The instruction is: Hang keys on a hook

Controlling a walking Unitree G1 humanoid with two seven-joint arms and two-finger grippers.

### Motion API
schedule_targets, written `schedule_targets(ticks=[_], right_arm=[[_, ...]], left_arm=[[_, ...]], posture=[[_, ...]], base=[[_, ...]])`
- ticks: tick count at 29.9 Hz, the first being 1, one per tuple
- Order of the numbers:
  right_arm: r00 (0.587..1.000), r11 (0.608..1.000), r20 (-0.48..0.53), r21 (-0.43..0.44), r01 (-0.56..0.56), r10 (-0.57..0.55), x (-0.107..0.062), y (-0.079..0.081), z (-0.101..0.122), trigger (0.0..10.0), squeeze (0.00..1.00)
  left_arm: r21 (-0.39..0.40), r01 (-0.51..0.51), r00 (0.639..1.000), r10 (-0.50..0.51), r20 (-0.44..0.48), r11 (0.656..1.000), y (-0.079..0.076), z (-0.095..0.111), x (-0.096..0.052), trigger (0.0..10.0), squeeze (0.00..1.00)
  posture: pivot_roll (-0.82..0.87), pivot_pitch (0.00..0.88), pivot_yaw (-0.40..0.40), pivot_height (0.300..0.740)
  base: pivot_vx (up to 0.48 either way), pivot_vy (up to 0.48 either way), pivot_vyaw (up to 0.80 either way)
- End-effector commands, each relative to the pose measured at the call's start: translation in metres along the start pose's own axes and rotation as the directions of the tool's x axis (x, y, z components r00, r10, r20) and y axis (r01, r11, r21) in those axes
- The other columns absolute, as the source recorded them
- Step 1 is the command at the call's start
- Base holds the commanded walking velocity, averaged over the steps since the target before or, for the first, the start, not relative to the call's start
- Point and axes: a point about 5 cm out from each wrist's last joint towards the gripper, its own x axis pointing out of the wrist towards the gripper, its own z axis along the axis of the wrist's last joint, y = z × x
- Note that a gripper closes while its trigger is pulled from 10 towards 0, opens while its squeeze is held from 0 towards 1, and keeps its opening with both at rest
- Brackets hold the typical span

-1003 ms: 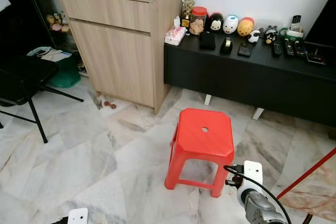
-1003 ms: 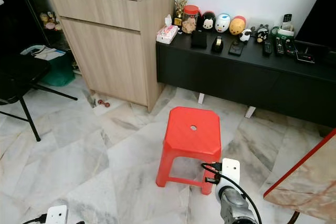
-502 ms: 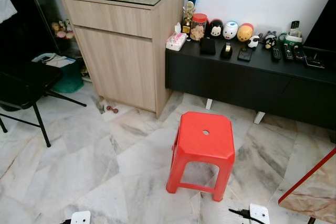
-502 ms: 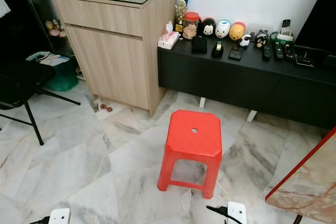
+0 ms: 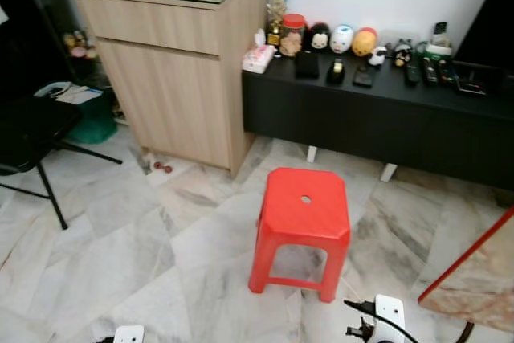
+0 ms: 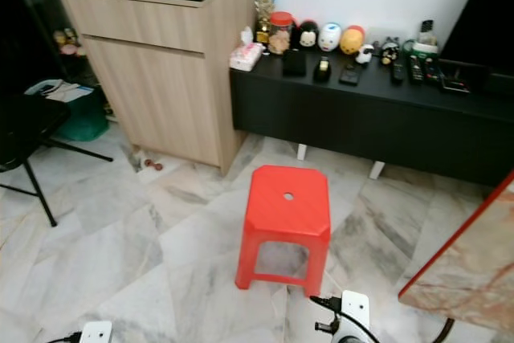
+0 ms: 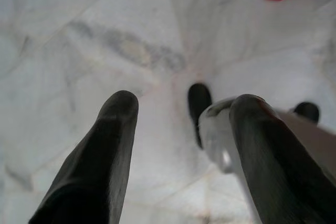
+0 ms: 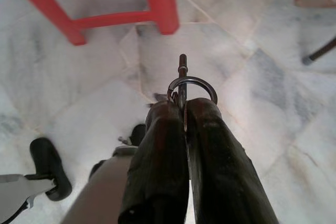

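Keys (image 8: 185,85) pinched between clenched right gripper (image 8: 184,109) fingers, ring poking past the tips above marble floor (image 5: 120,238), red stool (image 5: 303,213) just ahead, cabinet (image 5: 177,78) and black console (image 5: 377,118) beyond, left gripper (image 7: 181,111) spread wide, empty.

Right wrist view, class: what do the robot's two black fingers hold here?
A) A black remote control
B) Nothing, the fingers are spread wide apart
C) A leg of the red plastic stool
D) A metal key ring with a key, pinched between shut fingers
D: the right gripper has its black fingers pressed together on the metal key ring with a key, above the marble floor, with the red plastic stool beyond.
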Motion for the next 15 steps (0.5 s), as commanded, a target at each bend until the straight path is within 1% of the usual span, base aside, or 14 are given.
schedule_targets(ticks=[1,3,5,8,15], right_arm=[[1.0,1.0,0.012,0.026,0.001,-0.002,0.0004,0.0018,0.0038,10.0,0.0],[1.0,0.999,0.01,0.039,0.002,-0.003,0.0004,0.0018,0.0031,10.0,0.0],[1.0,1.0,0.007,0.019,0.006,-0.006,0.0002,0.0008,0.0019,10.0,0.0],[1.0,1.0,0.007,0.027,0.008,-0.009,0.0,0.0001,0.001,10.0,0.0],[1.0,0.999,0.021,0.037,0.005,-0.005,0.0,-0.0003,0.0025,10.0,0.0]], left_arm=[[0.016,-0.001,0.999,0.002,-0.033,1.0,0.0006,-0.0061,-0.001,10.0,0.0],[0.015,-0.001,0.999,0.002,-0.034,1.0,0.0006,-0.0066,-0.0012,10.0,0.0],[0.015,-0.001,0.999,0.001,-0.035,1.0,0.0006,-0.0074,-0.0014,10.0,0.0],[0.013,0.0,0.999,0.001,-0.035,1.0,0.0006,-0.0076,-0.0015,10.0,0.0],[0.011,0.004,0.999,-0.003,-0.037,1.0,-0.0001,-0.0081,-0.0016,10.0,0.0]], posture=[[-0.03,0.045,-0.03,0.74],[-0.03,0.045,-0.03,0.74],[-0.03,0.045,-0.03,0.74],[-0.03,0.045,-0.03,0.74],[-0.03,0.047,-0.034,0.74]], base=[[0.0,-0.281,-0.78],[0.0,-0.283,-0.78],[0.0,-0.281,-0.78],[0.0,-0.284,-0.76],[0.0,-0.281,0.0]])
